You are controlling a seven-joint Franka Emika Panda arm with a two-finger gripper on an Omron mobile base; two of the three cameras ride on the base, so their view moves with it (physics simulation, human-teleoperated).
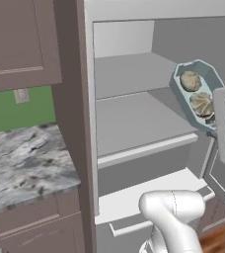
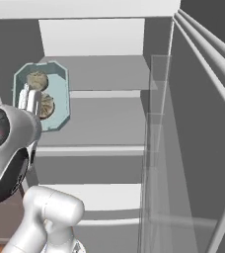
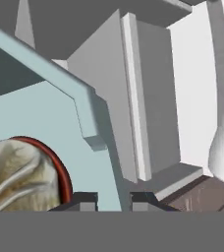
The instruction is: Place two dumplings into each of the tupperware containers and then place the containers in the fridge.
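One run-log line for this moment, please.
phase: carrying into fridge | gripper: shut on container rim | load: two dumplings | container tilted, above shelf

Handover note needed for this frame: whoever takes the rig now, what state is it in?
Gripper: jaws shut on the rim of a tupperware container, carried tilted in front of the open fridge.
Things: two dumplings lie in that container.
Done: this tub is filled and lifted.
Left: set it on a fridge shelf. The other container is not in sight, so check it.

A marbled worktop [image 1: 20,163] lies under a brown wall cabinet [image 1: 20,42], with a green wall [image 1: 16,111] between them.
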